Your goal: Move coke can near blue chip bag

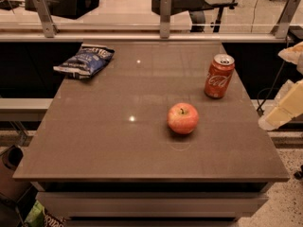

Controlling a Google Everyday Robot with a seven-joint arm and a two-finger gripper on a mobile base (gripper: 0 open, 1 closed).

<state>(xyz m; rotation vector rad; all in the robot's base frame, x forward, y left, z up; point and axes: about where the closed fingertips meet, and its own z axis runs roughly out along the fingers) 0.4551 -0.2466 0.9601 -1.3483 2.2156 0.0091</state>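
The coke can (219, 76) stands upright on the right side of the brown table (94, 141), towards the back. The blue chip bag (85, 60) lies flat at the table's back left corner, far from the can. My gripper (284, 110) shows as pale parts at the right edge of the view. It is off the table's right side, to the right of the can and a little nearer the front, and touches nothing.
A red apple (182, 118) sits in the middle of the table, in front and left of the can. A rail with metal posts (164, 15) runs along the table's back edge. The floor lies to the right of the table.
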